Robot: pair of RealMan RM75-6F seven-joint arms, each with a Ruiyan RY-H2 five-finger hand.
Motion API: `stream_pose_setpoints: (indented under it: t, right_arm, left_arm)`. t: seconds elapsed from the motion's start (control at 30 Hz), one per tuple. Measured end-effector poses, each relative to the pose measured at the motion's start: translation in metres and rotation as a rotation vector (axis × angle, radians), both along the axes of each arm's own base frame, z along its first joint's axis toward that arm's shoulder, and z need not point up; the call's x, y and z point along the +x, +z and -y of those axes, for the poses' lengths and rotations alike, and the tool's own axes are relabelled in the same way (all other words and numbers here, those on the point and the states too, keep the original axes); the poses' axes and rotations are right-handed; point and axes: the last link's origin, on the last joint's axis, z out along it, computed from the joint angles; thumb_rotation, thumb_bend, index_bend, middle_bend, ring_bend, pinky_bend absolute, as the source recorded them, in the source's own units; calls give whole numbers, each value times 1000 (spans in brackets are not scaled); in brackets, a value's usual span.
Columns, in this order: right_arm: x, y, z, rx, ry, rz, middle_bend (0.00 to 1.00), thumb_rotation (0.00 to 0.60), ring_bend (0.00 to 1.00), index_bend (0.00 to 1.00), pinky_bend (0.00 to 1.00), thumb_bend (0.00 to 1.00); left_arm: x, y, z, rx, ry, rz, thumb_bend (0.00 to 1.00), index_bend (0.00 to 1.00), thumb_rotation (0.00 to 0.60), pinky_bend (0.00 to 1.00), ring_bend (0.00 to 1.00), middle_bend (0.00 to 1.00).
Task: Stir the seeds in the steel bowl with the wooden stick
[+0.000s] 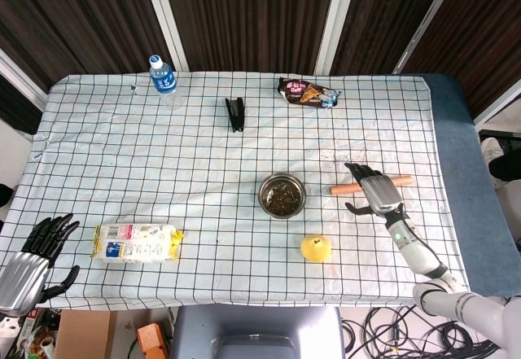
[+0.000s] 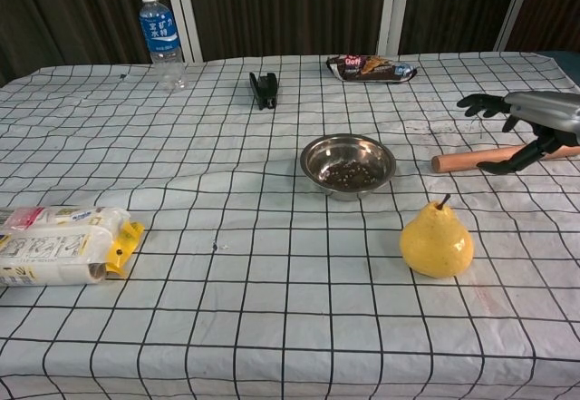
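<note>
1. The left hand (image 1: 28, 265) hangs off the near left corner of the tabletop (image 1: 122, 172), fingers spread apart and holding nothing; only the head view shows it
2. A white snack packet with a yellow end (image 1: 136, 242) lies flat near the front left edge
3. A water bottle with a white cap (image 1: 163, 76) stands upright at the far left
4. A black clip (image 1: 235, 113) lies at the far side, left of centre
5. The steel bowl (image 1: 282, 194) sits near the middle of the checked cloth, dark seeds (image 2: 350, 174) scattered across its bottom
6. A dark snack wrapper (image 1: 308, 93) lies at the far edge, behind the bowl
7. A yellow pear (image 1: 316, 248) stands in front of the bowl, to its right
8. The wooden stick (image 1: 345, 187) lies flat on the cloth, well right of the bowl
9. The right hand (image 1: 374, 190) is over the stick's middle, fingers spread and open; the stick is not gripped, though whether the fingers touch it cannot be told
</note>
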Motion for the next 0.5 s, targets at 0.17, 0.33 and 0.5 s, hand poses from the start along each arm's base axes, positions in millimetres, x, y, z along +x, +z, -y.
stream_pose_setpoints:
  t: [0.17,0.33,0.5]
  right_arm:
    - [4,8,-7,-11,17,26,30,457,33,0,186,212]
    - [15,29,-31,-58,66,78,0,456,3,0,74,212]
    - [9,61,-87,-219,132,-9,0,457,0,0,6,213]
  left_arm:
    - [0,1,0,2,1,0,396,0,600,0,0,0]
    - [0,3,2,20,-3,-5,395,0,600,0,0,0]
    - [0,1,2,15,-5,-19,395,0,600,0,0,0]
